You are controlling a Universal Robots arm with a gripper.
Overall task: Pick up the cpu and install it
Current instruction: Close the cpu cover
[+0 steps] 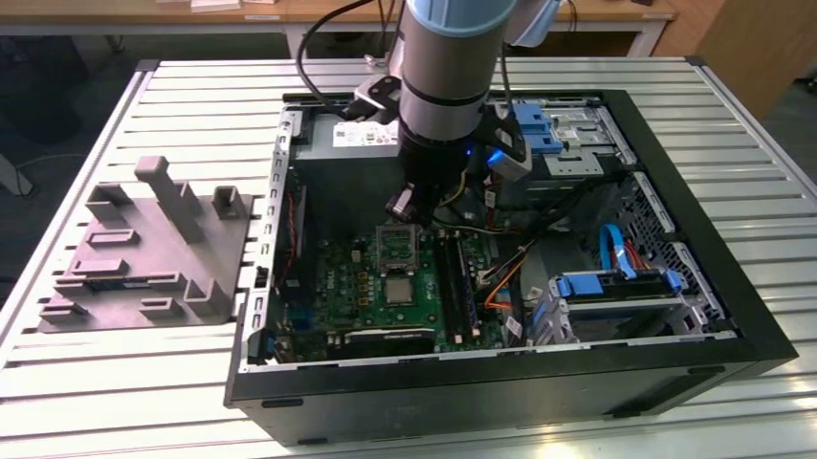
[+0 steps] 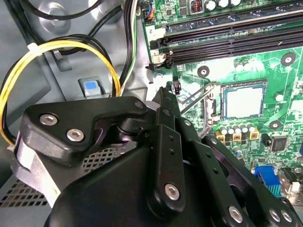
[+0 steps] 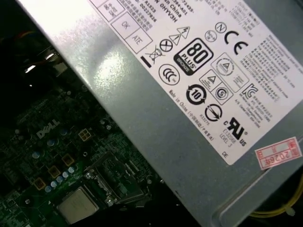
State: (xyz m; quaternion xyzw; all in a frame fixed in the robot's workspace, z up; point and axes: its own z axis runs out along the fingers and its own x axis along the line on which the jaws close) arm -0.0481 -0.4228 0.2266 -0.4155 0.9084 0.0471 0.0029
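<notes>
The gripper (image 1: 406, 206) is hung inside the open computer case (image 1: 715, 287), just above the green board (image 1: 370, 287) and close beside the big grey box (image 3: 189, 94) with the white label. It is clenched, with nothing in it. The cpu (image 1: 401, 289) is seen below and slightly ahead of the tool, seated flat in the board; its silvery top is also shown in both wrist views (image 2: 244, 101) (image 3: 77, 206). The hinged frame (image 1: 397, 245) is left raised beside it, probably so the seat is kept reachable.
</notes>
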